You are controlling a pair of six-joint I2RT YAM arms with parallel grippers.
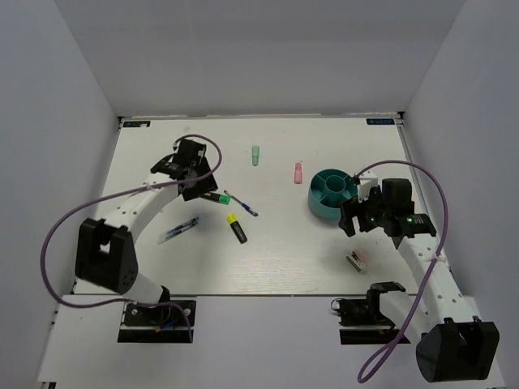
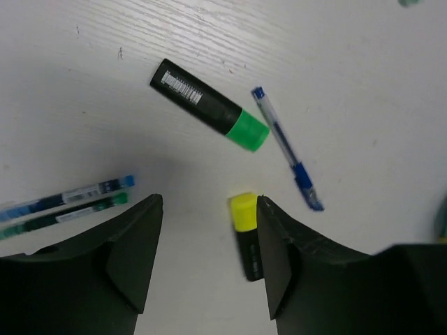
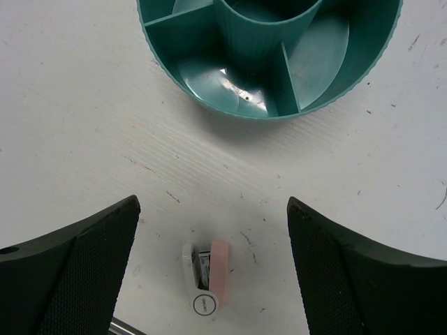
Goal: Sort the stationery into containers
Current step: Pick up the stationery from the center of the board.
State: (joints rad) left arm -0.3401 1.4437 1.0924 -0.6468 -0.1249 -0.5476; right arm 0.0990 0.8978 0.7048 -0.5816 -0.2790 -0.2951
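Stationery lies loose around both of your arms. Your left pincer [image 2: 209, 213] is released, its fingers apart and gripping nothing, and it hangs above the bench [image 2: 363, 42]. Under its gap, close to one finger in the wrist view, you see the yellow cap of the black-yellow highlighter [image 2: 244, 234]. Off to one side of the fingers, two thin pens [image 2: 66, 199] lie side by side. Ahead of the tips sits the black-green highlighter [image 2: 208, 105], with the thin blue pen [image 2: 286, 146] near it but not touching.

Your right pincer [image 3: 213, 209] is released too, spread wide. Under its gap lies the pink-white block [image 3: 207, 276], and ahead of it stands the teal organiser [image 3: 269, 115]. Farthest from both pincers, the mint marker [image 1: 255, 155] and the pink marker [image 1: 298, 172] lie apart on the bench.
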